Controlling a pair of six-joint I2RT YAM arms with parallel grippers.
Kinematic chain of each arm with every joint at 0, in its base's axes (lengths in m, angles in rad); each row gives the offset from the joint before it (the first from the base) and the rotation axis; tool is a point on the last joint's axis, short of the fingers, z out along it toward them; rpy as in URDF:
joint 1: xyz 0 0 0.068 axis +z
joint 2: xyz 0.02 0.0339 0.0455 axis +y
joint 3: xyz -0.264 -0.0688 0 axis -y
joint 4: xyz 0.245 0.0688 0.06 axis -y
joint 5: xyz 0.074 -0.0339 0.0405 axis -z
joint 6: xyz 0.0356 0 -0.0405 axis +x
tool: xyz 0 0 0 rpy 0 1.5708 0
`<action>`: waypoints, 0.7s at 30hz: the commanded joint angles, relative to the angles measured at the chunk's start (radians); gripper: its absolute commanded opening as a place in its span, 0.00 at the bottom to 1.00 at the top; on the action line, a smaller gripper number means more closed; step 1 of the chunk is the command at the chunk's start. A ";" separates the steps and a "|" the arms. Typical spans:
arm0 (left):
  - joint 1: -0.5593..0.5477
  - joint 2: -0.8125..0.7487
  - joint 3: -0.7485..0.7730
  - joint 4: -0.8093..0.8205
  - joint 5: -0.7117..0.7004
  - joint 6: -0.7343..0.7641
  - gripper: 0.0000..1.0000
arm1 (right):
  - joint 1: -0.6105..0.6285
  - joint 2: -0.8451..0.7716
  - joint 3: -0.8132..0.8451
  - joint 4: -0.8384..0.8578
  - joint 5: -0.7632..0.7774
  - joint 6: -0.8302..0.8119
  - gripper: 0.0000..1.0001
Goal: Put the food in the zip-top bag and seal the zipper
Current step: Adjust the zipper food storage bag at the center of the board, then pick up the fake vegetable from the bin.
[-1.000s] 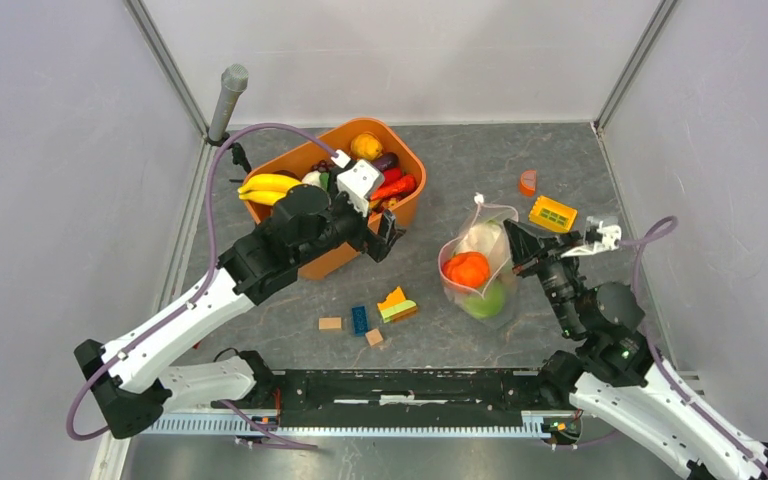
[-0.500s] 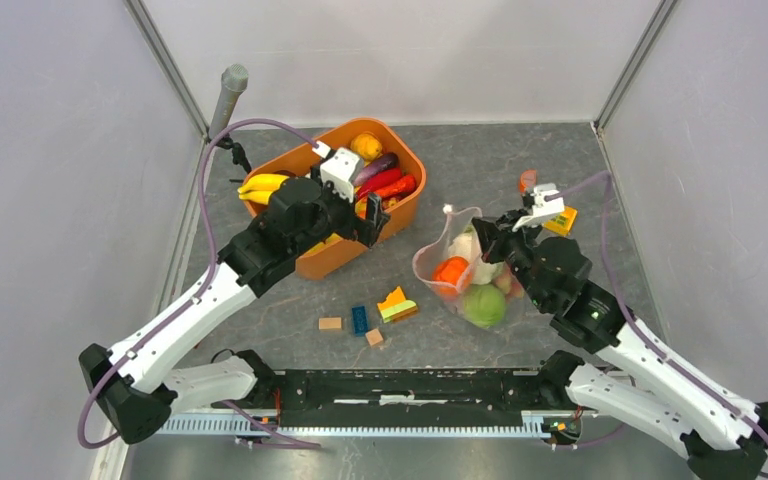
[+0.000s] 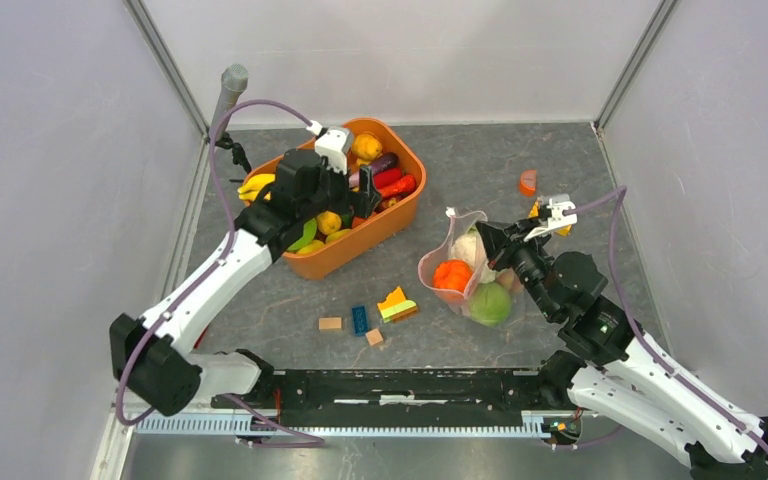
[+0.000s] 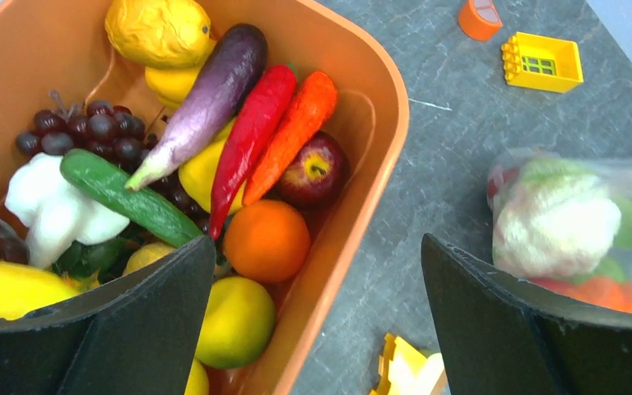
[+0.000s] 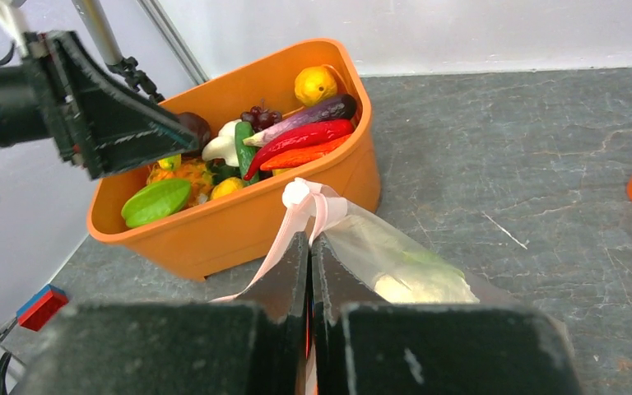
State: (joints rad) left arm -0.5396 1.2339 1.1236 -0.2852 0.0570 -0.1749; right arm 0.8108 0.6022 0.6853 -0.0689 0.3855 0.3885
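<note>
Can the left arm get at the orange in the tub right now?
Probably yes. The left gripper hangs open above the tub, and the orange lies on top of the pile, uncovered, though the apple and red pepper crowd it closely.

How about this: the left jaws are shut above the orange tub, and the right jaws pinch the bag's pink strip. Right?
Nearly. The left jaws are open, not shut, above the orange tub; the left wrist view shows them spread wide. The right jaws pinch the bag's pink strip.
</note>
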 commanded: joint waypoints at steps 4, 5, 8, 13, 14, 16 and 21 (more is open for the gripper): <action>0.015 0.124 0.171 -0.023 -0.200 -0.024 1.00 | 0.001 0.007 0.011 0.071 -0.025 0.011 0.03; 0.015 0.122 0.177 -0.007 -0.212 -0.023 1.00 | 0.001 0.009 0.007 0.071 -0.029 0.013 0.03; 0.015 0.154 0.218 0.059 -0.161 0.032 1.00 | 0.001 0.010 -0.013 0.088 -0.029 0.021 0.03; 0.038 0.322 0.349 0.082 -0.166 0.059 1.00 | 0.001 0.022 -0.029 0.125 -0.046 0.035 0.03; 0.058 0.357 0.364 0.100 -0.145 0.027 1.00 | 0.000 0.026 -0.029 0.128 -0.051 0.034 0.03; 0.086 0.422 0.390 0.144 -0.124 -0.027 1.00 | 0.001 0.035 -0.023 0.129 -0.056 0.035 0.03; 0.104 0.572 0.452 0.225 -0.175 -0.069 1.00 | 0.001 0.045 -0.018 0.125 -0.067 0.039 0.03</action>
State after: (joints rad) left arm -0.4522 1.7111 1.5082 -0.1532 -0.0769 -0.1822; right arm 0.8108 0.6479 0.6556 -0.0002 0.3355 0.4194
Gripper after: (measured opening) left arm 0.994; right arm 0.033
